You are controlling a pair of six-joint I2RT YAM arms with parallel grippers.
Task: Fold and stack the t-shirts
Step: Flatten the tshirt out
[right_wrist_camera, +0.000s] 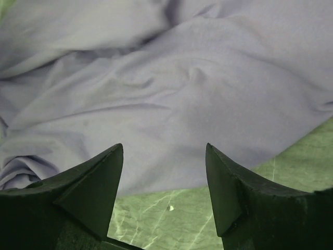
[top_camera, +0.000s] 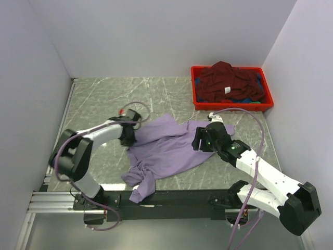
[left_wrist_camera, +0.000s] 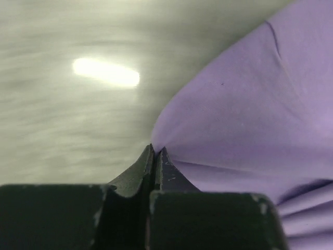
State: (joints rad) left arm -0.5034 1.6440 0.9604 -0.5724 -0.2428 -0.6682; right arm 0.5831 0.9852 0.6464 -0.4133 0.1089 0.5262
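Spreading: left pincer (left_wrist_camera: 156,150) clamps edge of soft lavender cloth t-shirt (top_camera: 166,148); right pincer (right_wrist_camera: 164,148), apart above it, should pinch next

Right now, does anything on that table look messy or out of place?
The lavender t-shirt lies crumpled, one end trailing over the near edge of the table. The maroon shirt sits heaped, unfolded, in the red crate.

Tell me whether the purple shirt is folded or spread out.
Spread out, crumpled: the purple shirt lies loose and wrinkled on the table, unfolded.
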